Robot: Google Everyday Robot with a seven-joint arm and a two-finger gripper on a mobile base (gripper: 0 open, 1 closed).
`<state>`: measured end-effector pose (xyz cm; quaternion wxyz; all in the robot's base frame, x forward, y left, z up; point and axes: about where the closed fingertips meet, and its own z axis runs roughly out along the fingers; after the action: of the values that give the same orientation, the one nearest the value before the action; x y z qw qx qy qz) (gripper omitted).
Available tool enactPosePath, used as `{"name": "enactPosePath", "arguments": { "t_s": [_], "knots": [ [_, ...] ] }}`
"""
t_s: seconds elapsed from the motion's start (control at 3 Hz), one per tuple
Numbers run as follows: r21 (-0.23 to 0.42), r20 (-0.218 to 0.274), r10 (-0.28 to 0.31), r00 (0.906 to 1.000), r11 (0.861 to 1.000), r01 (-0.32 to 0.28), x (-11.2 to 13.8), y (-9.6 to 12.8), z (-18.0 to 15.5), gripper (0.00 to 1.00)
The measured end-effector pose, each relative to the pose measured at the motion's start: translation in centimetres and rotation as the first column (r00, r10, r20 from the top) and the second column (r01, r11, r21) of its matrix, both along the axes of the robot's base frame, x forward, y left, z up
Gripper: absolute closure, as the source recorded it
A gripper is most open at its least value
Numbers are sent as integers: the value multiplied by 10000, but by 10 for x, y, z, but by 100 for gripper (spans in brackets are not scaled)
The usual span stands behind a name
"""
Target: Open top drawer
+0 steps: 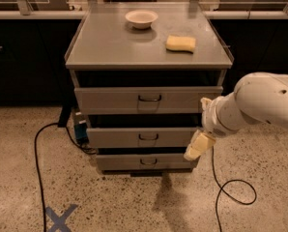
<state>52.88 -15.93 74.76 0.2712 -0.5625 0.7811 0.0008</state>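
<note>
The top drawer (149,99) is the tallest, widest grey front of three in a grey metal cabinet, with a small dark bar handle (150,99) at its centre. It looks closed or nearly so, with a dark gap above it. My gripper (198,146) hangs from the white arm (260,103) at the right. It sits in front of the cabinet's lower right corner, beside the middle drawer (144,137) and below right of the top drawer's handle. It touches nothing.
A white bowl (141,18) and a yellow sponge (180,43) lie on the cabinet top (110,47). The bottom drawer (143,162) sits lowest. Black cables (37,163) run on the speckled floor at left and at right (233,192). A blue tape X (60,218) marks the floor.
</note>
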Motion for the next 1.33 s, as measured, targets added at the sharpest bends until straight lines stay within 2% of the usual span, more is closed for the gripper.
{"name": "enactPosePath", "arguments": {
  "t_s": [0.33,0.67,1.33],
  "knots": [
    [0,0,1,10000,10000,-1,0,0,0,0],
    [130,23,319,9995,9994,-319,10,9,-8,0],
    [-184,764,908,9929,9958,-896,67,35,-41,0]
  ]
}}
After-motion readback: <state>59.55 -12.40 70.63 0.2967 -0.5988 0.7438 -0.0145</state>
